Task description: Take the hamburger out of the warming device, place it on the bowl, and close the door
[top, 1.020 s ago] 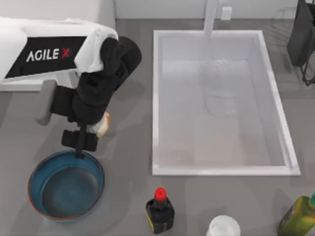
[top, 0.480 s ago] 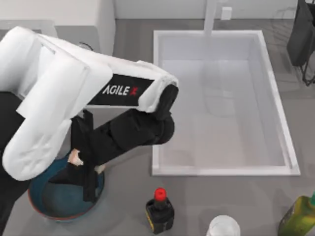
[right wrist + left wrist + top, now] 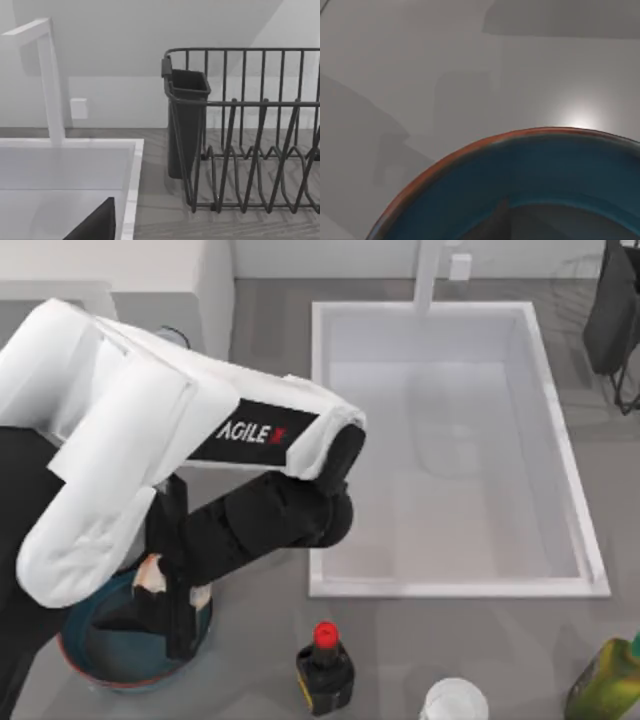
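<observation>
My left gripper (image 3: 172, 592) hangs over the far side of the bowl (image 3: 75, 645), a wide blue-teal dish with a reddish-brown rim (image 3: 470, 147) at the table's front left. It is shut on the hamburger (image 3: 150, 573), a pale lump with orange-brown patches that shows on both sides of the black fingers. The left arm's white body covers much of the table's left side. The warming device (image 3: 215, 285) shows as a white box at the back left. Its door is hidden behind the arm.
A white sink (image 3: 316, 440) with a tap (image 3: 428, 275) fills the middle and right. A dark bottle with a red cap (image 3: 325, 672), a white cup (image 3: 455, 703) and a green-yellow bottle (image 3: 603, 680) stand along the front. A black dish rack (image 3: 250, 140) is at the back right.
The left arm has swung from the bowl's far rim to over the bowl, carrying the hamburger. In the last half second the gripper has sunk slightly toward the bowl.
</observation>
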